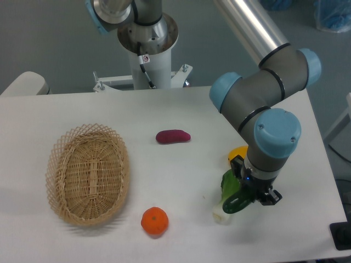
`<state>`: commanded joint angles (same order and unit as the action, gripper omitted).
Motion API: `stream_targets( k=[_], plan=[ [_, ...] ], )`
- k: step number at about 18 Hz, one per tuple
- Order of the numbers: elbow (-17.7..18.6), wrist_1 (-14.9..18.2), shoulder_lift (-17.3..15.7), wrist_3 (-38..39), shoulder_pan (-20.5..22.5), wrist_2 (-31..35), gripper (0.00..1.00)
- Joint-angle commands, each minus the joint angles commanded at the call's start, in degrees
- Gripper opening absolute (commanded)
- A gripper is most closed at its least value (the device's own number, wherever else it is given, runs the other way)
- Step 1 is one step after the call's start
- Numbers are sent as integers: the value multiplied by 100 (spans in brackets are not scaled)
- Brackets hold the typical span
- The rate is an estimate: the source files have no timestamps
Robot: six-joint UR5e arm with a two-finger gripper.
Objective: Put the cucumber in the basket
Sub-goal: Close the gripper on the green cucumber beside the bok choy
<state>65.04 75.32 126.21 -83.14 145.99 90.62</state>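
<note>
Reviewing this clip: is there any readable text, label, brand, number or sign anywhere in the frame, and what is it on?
No text can be read in this frame.
A small white tag with a red mark hangs on the arm's base column; too small and blurred to read.
The basket, the orange fruit, the purple vegetable and the table carry no print.

The basket is tan wicker with a lacy rim. An orange tangerine and a maroon sweet potato lie on the white table, and a dark green cucumber is held in the gripper above it.
</note>
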Motion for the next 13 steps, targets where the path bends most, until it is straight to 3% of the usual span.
stream_targets(
  k=[13],
  plan=[
    [9, 53, -35, 61, -88, -35, 37]
  ],
)
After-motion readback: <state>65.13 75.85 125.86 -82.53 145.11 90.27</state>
